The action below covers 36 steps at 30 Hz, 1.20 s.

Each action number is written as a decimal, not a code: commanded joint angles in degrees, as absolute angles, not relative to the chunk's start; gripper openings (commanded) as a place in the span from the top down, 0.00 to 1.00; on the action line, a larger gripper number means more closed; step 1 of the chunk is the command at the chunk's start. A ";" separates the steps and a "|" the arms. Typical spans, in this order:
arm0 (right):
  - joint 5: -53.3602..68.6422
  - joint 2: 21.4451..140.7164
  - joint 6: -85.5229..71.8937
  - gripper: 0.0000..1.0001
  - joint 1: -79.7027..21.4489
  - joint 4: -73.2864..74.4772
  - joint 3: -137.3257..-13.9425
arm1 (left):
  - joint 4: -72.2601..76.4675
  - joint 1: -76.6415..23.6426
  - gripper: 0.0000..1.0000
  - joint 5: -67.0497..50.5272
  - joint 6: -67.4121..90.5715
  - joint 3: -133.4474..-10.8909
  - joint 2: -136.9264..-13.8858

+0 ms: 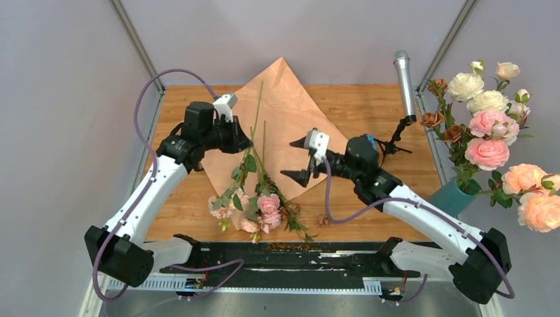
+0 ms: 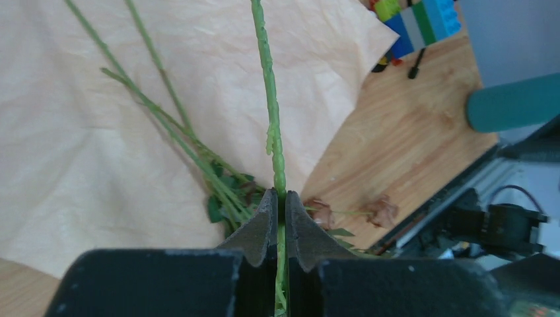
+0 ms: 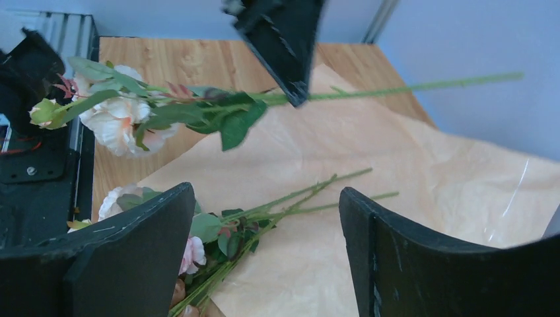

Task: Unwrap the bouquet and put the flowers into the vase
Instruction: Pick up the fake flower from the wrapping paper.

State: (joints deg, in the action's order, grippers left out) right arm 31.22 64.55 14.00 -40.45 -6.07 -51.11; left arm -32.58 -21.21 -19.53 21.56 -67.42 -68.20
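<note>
At the left of the worktop [image 1: 370, 112], the left pincer [image 1: 245, 140] is closed on one green flower stem [image 2: 267, 99], with the stem pinched between both pads. This stem is raised clear of the paper. Its long axis runs from the far side toward the near-left, with the bare end pointing far and the pale bloom [image 3: 112, 125] at the near end.

The tan kraft paper [image 1: 290, 105] lies open and flat at the centre, with one corner past the far edge. The remaining flowers [image 1: 267, 205] lie loose on the worktop. Their thin stems rest on the paper and point far. Their pink and cream heads lie off the paper near the front edge.

The right pincer [image 1: 290, 158] hovers over the paper with its jaws spread wide and nothing between them.

A silver microphone [image 1: 404, 79] stands at the far right. The teal vase [image 1: 452, 198] stands at the right edge, well apart from the loose flowers. It holds large roses [image 1: 487, 125] in cream, pink and peach, and smaller brown roses and buds.
</note>
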 commanded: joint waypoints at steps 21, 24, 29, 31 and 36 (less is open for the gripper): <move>0.27 74.27 56.66 0.17 -71.12 -12.71 -48.44 | -30.61 -20.57 1.00 -40.21 34.48 -59.06 -67.03; -3.39 75.60 59.41 0.17 -72.35 -14.14 -48.34 | -30.93 -20.50 1.00 -40.71 34.63 -58.98 -66.53; -8.91 79.89 65.57 0.18 -73.83 -17.46 -48.52 | -32.35 -20.48 1.00 -41.82 33.66 -59.08 -66.28; -11.28 81.32 67.32 0.20 -74.27 -18.86 -48.59 | -33.93 -20.49 1.00 -41.65 32.88 -59.36 -66.19; -13.65 83.10 68.04 0.43 -74.77 -22.35 -49.29 | -38.36 -20.52 1.00 -41.24 29.90 -59.72 -65.98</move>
State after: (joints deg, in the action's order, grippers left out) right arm -9.26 82.41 65.78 -74.24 -16.64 -46.59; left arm -34.83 -20.84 -39.79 32.42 -58.78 -67.88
